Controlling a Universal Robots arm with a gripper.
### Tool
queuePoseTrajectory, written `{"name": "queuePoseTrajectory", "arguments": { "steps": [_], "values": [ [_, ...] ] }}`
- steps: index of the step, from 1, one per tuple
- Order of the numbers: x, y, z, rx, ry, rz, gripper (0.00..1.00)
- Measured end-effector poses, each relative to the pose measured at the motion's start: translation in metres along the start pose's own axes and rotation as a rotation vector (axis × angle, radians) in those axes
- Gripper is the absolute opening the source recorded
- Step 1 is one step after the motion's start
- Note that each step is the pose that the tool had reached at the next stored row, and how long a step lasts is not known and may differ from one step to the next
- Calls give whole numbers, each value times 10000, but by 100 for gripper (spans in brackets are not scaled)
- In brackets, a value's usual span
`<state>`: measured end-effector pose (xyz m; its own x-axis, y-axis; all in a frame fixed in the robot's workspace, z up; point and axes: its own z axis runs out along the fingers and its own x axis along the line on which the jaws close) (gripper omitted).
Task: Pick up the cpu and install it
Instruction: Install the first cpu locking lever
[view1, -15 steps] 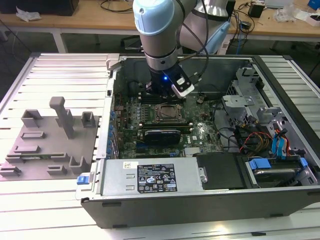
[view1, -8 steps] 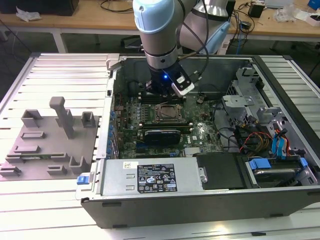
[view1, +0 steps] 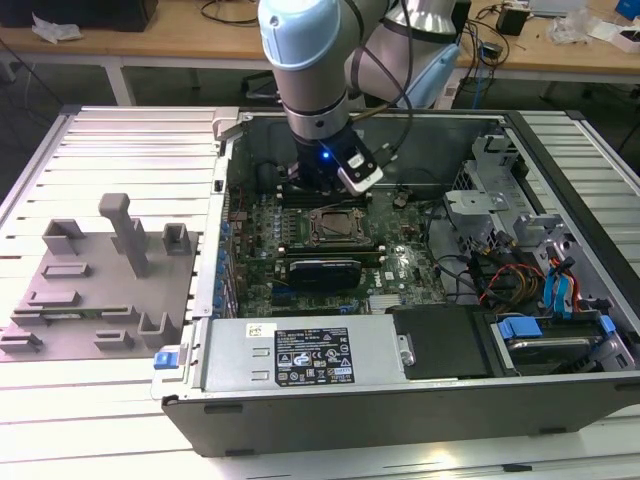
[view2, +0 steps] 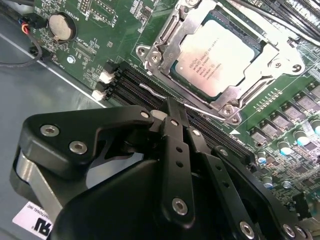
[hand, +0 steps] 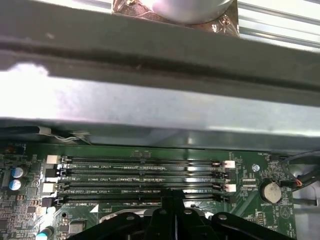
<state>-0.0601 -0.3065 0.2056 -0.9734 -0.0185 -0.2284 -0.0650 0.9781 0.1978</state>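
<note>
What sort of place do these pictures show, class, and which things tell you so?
Probably a robotics lab or test workshop: an open computer case lies on a slatted metal table, the gripper is near the cpu, and cluttered workbenches stand behind.

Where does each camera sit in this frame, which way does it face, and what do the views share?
Exterior view: off the arm, above the open computer case, looking down at the arm and gripper over the motherboard.
Second wrist view: on the arm, looking past the shut gripper at the cpu seated in its socket.
First wrist view: on the arm, facing the memory slots and case wall, gripper at the edge.
Shared: both wrist views show the coin battery.
</note>
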Motion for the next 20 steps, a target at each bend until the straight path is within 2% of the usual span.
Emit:
{"name": "queuePoseTrajectory", "arguments": {
  "steps": [10,20],
  "values": [
    [21,-13,62,3,-66,-13,11],
    [25,-25,79,2,-78,-14,11]
  ]
}}
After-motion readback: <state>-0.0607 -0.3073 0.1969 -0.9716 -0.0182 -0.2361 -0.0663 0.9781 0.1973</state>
